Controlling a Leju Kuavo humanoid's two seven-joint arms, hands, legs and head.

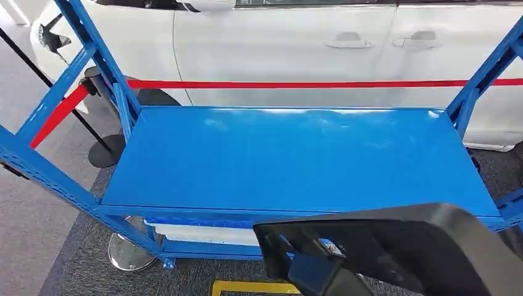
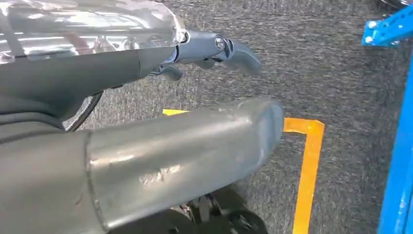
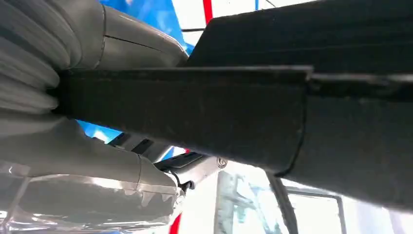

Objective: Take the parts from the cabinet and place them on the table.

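Observation:
A large black plastic part (image 1: 401, 246) juts into the lower right of the head view, just in front of the blue table top (image 1: 296, 160), whose surface is bare. In the right wrist view my right hand (image 3: 73, 146) grips this black part (image 3: 292, 122), with the thumb on one side of a flat rib and the darker fingers (image 3: 195, 168) on the other. My left hand (image 2: 146, 161) hangs over grey carpet beside the blue frame (image 2: 397, 161), its fingers apart and holding nothing.
Blue uprights (image 1: 98, 55) rise at both ends of the table. Behind it stand a white car (image 1: 308, 49) and a red belt barrier (image 1: 308, 84) on a black post base (image 1: 106, 154). Yellow floor tape (image 1: 253, 287) marks the carpet. A white object (image 1: 203, 233) lies on the lower shelf.

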